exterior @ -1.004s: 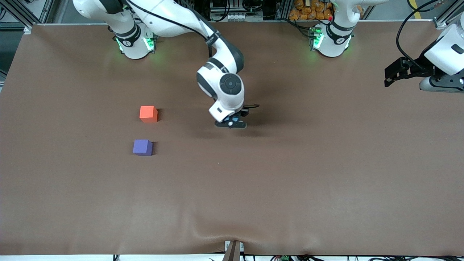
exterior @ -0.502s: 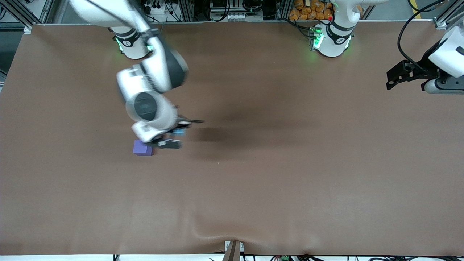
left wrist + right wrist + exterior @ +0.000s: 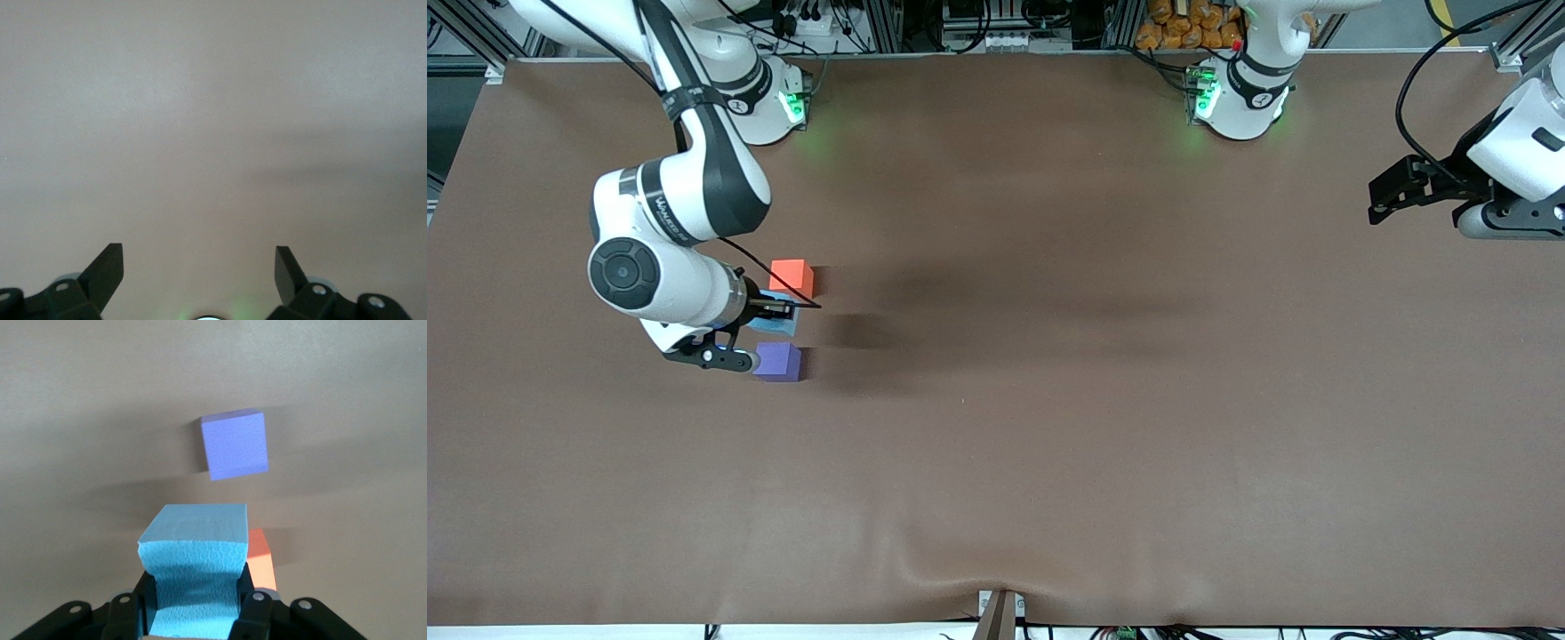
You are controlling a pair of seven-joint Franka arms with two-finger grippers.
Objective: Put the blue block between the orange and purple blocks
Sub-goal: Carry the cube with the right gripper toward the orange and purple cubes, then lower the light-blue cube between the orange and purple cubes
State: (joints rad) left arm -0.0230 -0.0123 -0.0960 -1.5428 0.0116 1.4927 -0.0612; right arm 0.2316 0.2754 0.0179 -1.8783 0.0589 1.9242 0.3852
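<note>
Three small matte foam cubes are what we see at the right arm's end of the brown bench (image 3: 1049,444). The right end effector (image 3: 769,309) pinches the light sky-blue cube (image 3: 193,577) between its two fingers, and the foam is squeezed in where the fingers press it. We see this end effector over the gap between the two other cubes. The bright orange-red cube (image 3: 791,277) lies on the bench just beside the end effector, farther from the front camera. The violet-purple cube (image 3: 777,361) lies just beside it too, nearer to the front camera. The blue cube is held clear of the bench. The left end effector (image 3: 200,267) waits over the left arm's end of the bench, with its fingers spread apart and nothing between them.
</note>
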